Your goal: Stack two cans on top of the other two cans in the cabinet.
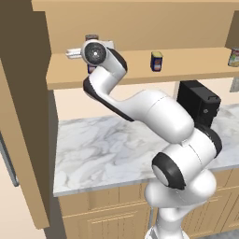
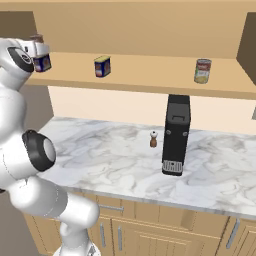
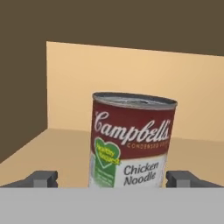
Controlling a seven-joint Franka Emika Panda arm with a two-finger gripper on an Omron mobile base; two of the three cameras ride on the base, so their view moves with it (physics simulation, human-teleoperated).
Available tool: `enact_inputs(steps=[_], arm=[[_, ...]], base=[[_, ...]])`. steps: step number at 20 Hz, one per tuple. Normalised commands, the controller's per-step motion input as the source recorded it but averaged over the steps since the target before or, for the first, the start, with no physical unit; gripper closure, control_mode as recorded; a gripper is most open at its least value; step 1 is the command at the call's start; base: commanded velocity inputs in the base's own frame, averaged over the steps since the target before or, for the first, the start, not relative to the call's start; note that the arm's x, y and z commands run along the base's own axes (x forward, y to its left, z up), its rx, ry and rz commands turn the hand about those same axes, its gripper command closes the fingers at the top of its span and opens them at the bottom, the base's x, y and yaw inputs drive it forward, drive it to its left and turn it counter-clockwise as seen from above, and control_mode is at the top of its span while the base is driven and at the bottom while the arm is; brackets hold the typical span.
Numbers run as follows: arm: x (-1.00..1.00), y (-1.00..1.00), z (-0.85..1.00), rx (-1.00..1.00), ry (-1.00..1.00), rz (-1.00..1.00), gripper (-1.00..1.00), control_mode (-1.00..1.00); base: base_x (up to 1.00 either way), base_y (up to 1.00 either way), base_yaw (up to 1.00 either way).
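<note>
The jaws stand wide apart, one dark fingertip (image 3: 41, 179) on each side of a soup can (image 3: 131, 141) and clear of its label, so nothing is gripped. In the hand view this can is upright and close up, with a red and white band on top, a white and green label below and a grey lid. It sits between the fingertips with open gaps at both sides.

In the left base view the gripper (image 1: 79, 52) reaches into the left end of the cabinet (image 1: 140, 28), at the level of the open shelf (image 1: 196, 65). The same soup can shows just above the wrist there, and under it a short dark blue can (image 2: 42, 63) peeks out in the right base view. The tall can appears to stand on top of the blue one, though the arm hides most of where they meet.

A second blue can (image 1: 157, 61) stands alone farther along the shelf, well apart from the first pair. The other tall can (image 2: 202, 70) stands upright on the shelf toward the right end, nothing under it but the board.

Below the shelf, a marble countertop (image 2: 100, 150) carries a black coffee machine (image 2: 176, 135) and, just beside it, a small brown shaker (image 2: 153, 139).
</note>
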Motion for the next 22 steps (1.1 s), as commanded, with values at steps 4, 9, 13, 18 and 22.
enact_inputs(steps=[4, 9, 13, 18, 22], arm=[[-0.25, 0.06, 0.0, 0.0, 0.03, -0.01, -1.0, -1.0], [-0.34, -0.03, 0.0, 0.0, 0.18, -0.09, -1.0, -1.0], [-0.45, -0.15, 0.0, 0.0, 0.14, -0.05, -1.0, -1.0], [-0.53, -0.35, 0.0, 0.0, 0.02, 0.01, -1.0, -1.0], [-0.53, -0.52, 0.0, 0.0, -0.02, 0.06, -1.0, -1.0]], base=[[0.0, 0.0, 0.0], [0.0, 0.0, 0.0], [0.0, 0.0, 0.0], [0.0, 0.0, 0.0], [0.0, 0.0, 0.0]])
